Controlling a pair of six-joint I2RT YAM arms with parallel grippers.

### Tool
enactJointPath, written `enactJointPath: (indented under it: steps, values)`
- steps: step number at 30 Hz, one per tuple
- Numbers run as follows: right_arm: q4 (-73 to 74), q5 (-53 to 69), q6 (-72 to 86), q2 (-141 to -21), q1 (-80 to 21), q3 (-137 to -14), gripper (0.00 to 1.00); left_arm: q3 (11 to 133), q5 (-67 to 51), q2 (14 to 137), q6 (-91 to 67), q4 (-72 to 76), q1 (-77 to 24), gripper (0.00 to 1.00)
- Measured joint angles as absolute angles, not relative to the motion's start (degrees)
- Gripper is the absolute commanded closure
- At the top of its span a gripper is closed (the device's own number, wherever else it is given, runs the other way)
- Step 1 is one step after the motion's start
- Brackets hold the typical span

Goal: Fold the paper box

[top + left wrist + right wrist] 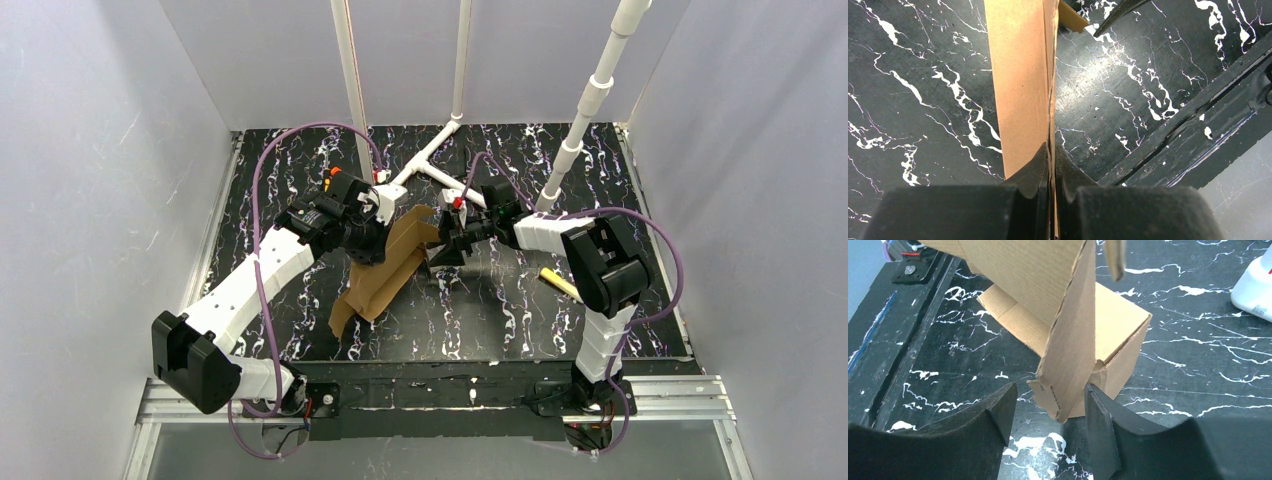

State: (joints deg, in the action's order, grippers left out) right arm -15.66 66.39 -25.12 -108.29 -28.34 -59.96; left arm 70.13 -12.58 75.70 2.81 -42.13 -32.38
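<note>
one black marbled table [600, 320] carries the paper box [385, 275], half folded and tilted up near its middle. left gripper [1052, 150] pinches a cardboard panel's edge; right gripper [1050, 402] stands spread around a hanging flap, possibly touching one finger.

There is one paper box [385, 270], a single piece of brown cardboard, on one black marbled table [500, 320]. Two arms meet at the box: one left arm [260, 275] on its left side and one right arm [600, 270] on its right side. Each arm has one gripper, so there are two: the left gripper [1052, 150] and the right gripper [1050, 395]. Behind the box three white pipes [590, 105] rise. To the right of the box lies one yellow stick [559, 283].
</note>
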Motion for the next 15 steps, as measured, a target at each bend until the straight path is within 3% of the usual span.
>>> enactJointPath:
  steps: [15]
  values:
    - [23.0, 68.8, -57.5, -113.1, -28.2, -73.7, 0.39, 70.1, -12.6, 75.7, 3.0, -42.2, -32.4, 1.00]
